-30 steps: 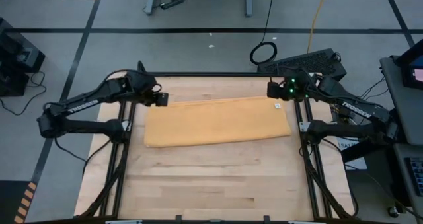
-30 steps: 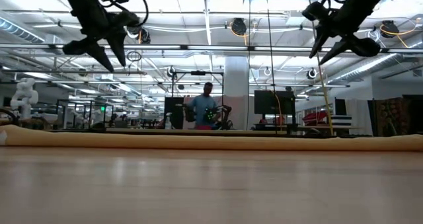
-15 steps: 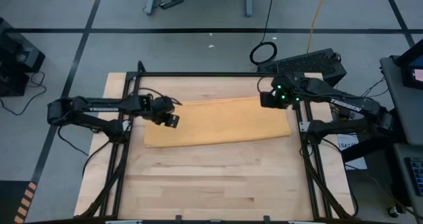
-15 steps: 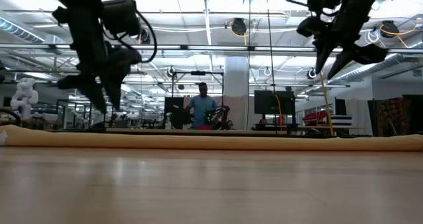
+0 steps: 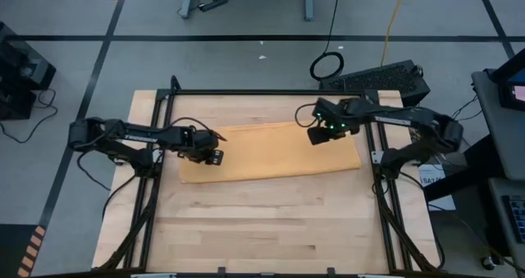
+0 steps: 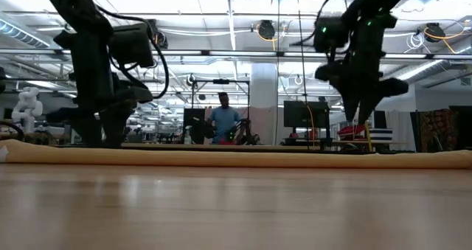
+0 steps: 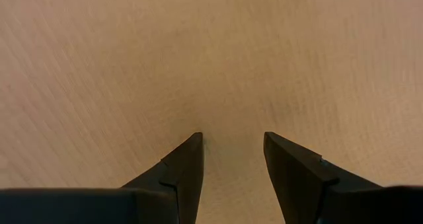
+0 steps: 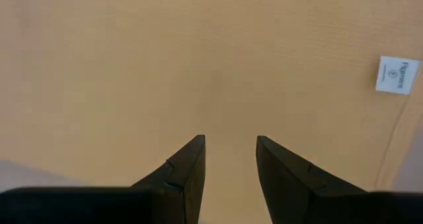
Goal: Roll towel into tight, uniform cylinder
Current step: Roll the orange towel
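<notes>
the towel point(image 5: 271, 151) lies flat at the far part of the surface point(image 5: 271, 221), its long axis running left to right. the left fingers point(image 5: 215, 156) are over its left end, the right fingers point(image 5: 318, 136) over its far right part; both pairs part-open, holding nothing.

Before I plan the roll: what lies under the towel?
The mustard-yellow towel lies flat on the wooden table. Only bare wood shows around its edges. Whatever is beneath the cloth itself is covered, though no bulge shows.
</notes>
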Robot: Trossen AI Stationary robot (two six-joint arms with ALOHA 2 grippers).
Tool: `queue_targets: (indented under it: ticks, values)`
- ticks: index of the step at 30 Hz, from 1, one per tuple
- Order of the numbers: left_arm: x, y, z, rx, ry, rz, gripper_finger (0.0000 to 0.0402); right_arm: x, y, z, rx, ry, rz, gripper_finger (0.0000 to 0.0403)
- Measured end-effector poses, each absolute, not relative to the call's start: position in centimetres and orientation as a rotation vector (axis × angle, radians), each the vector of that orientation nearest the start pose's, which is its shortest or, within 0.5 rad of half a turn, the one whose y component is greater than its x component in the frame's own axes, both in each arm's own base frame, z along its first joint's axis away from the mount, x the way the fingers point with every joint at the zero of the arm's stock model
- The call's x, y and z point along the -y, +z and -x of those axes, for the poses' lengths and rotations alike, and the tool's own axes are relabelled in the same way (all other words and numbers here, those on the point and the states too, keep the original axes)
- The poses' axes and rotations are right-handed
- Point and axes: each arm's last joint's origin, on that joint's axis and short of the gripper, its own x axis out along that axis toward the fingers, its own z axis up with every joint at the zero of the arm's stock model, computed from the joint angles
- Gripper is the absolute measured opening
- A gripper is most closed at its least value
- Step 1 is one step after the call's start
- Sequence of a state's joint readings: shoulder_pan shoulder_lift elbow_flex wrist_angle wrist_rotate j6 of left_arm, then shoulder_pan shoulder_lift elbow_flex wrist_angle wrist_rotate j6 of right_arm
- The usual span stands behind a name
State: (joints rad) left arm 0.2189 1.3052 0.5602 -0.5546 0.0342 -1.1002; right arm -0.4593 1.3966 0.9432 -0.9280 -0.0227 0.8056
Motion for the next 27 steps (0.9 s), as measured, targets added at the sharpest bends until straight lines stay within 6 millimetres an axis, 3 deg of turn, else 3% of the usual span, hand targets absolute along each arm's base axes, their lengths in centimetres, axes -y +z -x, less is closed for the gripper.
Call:
queue_targets:
  ticks: [8,13,18,27]
  values:
    - [-2.9,14.1,-19.5,-1.105,0.863,1.173,0.0162,12.6,16.4,-24.2,-1.307,-0.757,-0.81,0.0125]
    - [-1.5,14.0,-19.7,-1.114,0.889,1.228,0.0131,13.1,14.1,-24.4,-1.408,-0.715,-0.772,0.0125]
    - [0.2,14.1,-19.8,-1.122,0.906,1.312,0.0102,13.8,12.9,-24.7,-1.43,-0.689,-0.751,0.0125]
    - [3.8,14.3,-20.1,-1.17,0.814,1.441,0.0098,15.3,13.1,-25.0,-1.324,-0.668,-0.677,0.0125]
